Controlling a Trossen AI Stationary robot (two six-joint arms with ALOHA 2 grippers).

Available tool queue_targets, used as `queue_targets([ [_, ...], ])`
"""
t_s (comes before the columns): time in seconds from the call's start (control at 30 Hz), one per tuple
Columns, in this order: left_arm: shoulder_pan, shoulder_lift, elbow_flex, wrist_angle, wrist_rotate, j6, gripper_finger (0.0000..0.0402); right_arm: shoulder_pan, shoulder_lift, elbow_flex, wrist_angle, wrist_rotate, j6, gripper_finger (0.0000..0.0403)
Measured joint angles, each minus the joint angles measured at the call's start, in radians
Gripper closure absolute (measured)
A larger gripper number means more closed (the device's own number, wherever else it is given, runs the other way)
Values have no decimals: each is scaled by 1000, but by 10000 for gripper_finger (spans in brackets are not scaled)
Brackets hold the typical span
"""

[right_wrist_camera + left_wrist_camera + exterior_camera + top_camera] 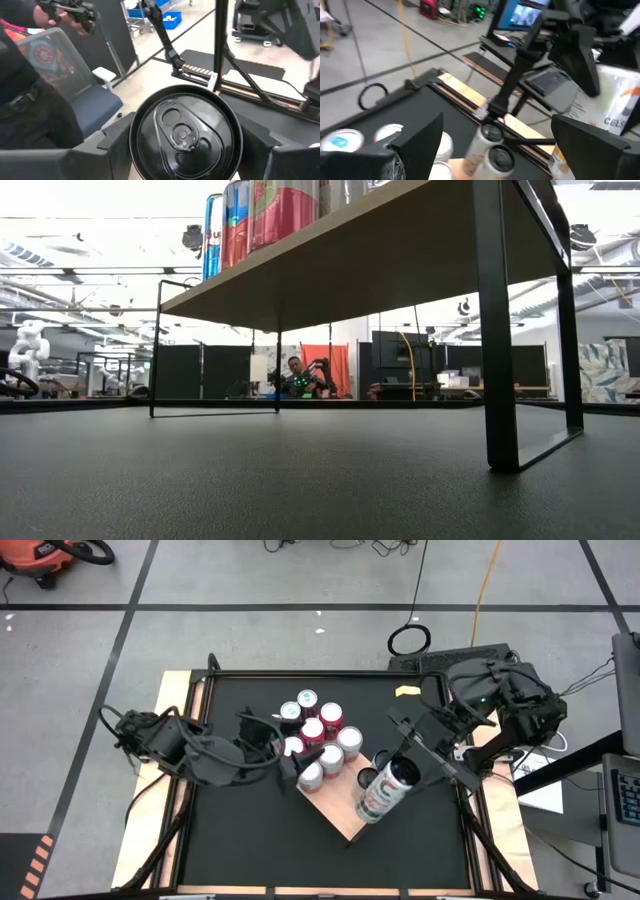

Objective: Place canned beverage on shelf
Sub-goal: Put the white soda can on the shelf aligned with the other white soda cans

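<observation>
1. The black table (250, 840) is edged with narrow wooden strips and stands on a grey floor crossed by dark tape lines.
2. From table-top height, the room beyond is an open workshop with dark partitions, an orange panel and a person seated far back.
3. The shelf (335, 810), a pale wooden slab on thin black legs, sits turned at an angle near the middle of the table; in the low view its underside (380, 250) fills the upper part of the picture.
4. A cluster of cans (318, 735) with red sides and silver tops stands on the shelf's far-left part, packed close together.
5. The right gripper (400, 775) is clamped around a tall white canned beverage (385, 790) with a black top, held over the shelf's right corner; the right wrist view looks straight down on its lid (182, 132), with a dark finger on each side.
6. The left gripper (295, 762) has its fingers spread and grasps nothing; it sits at the left edge of the can cluster, just beside the nearest cans.
7. A small yellow object (406, 691) is on the right arm, well apart from the shelf.
8. A black cable loop (409, 639) lies on the floor beyond the table.
</observation>
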Motion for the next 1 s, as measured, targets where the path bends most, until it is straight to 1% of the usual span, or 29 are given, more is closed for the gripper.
queue_targets([
  [0.07, 10, -5, 0, -18, -17, 1, 29, 8, 7, 0, 1, 15, -5, 165],
  [0.27, 44, -8, -1, -22, -21, 2, 29, 31, 41, 0, 2, 11, -32, 165],
  [0.57, 56, -9, -1, -23, -17, 3, 29, 41, 114, 0, -6, 11, -93, 165],
  [0.83, 55, -9, -1, -42, -17, 0, 29, 42, 176, 1, -107, 39, -189, 165],
  [1.0, 55, -9, -1, -42, -18, -1, 29, 41, 196, 1, -106, 37, -218, 165],
])
